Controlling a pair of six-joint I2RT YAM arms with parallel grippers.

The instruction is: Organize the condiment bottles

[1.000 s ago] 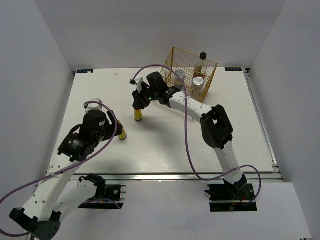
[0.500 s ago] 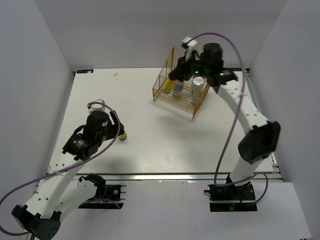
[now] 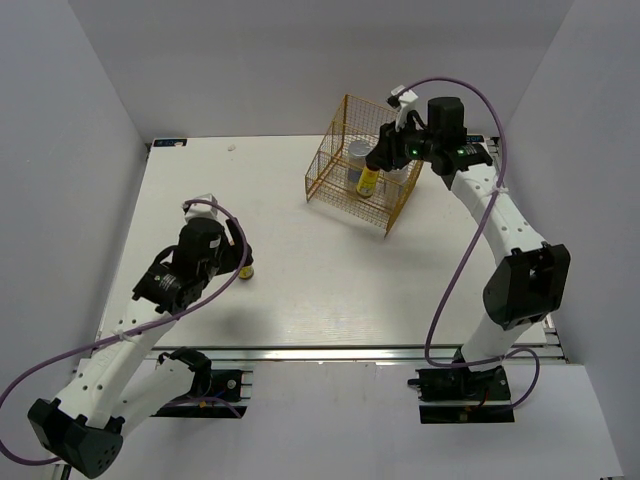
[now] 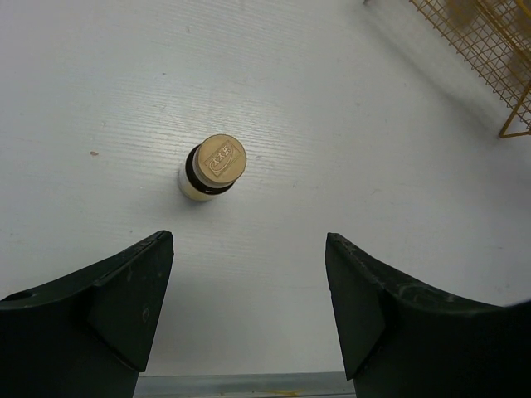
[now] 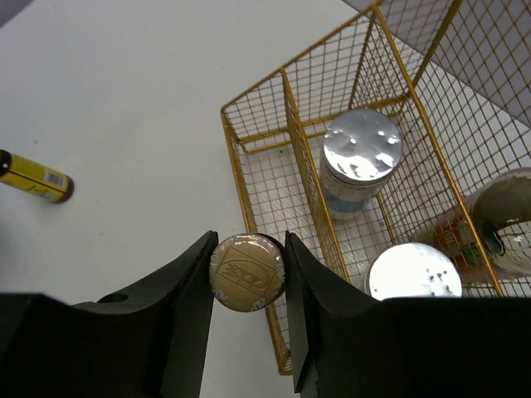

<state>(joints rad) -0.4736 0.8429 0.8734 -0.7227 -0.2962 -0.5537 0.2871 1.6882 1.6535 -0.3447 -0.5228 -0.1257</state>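
1. Right hand (image 5: 248,259) clamped on the gold cap of the held amber bottle (image 3: 368,183), which hangs upright, cap up and long axis vertical, at the gold wire rack (image 3: 335,175) at the back of the worktop, just right of the middle (image 3: 300,250). From the overhead view I cannot tell whether its base touches the rack floor.
2. Its yellow label faces the overhead camera, but the print is too small for me to read. The cap carries an embossed rectangular emblem whose lettering I cannot make out from the right wrist view.
3. Left hand (image 4: 247,249), fingers wide apart and holding nothing, hovers over the second amber bottle (image 4: 214,166). That bottle stands upright on the left half of the worktop, clear of both fingers and well apart from the rack, with its long axis vertical and its cap toward my wrist camera.
4. That cap bears the same kind of embossed emblem, also unreadable. The right wrist view shows its yellow label with what looks like a barcode.
5. Inside the rack, the first white cylinder (image 5: 362,157) stands upright just beside the wire divider, silvery lid up, with a blue label on its side. The second white cylinder (image 5: 413,274) stands near it, and I see only its lid.
6. The tall clear bottle (image 5: 489,232) stands at the rack's right side, close to the second white cylinder. Its label is red and white, the print blurred.
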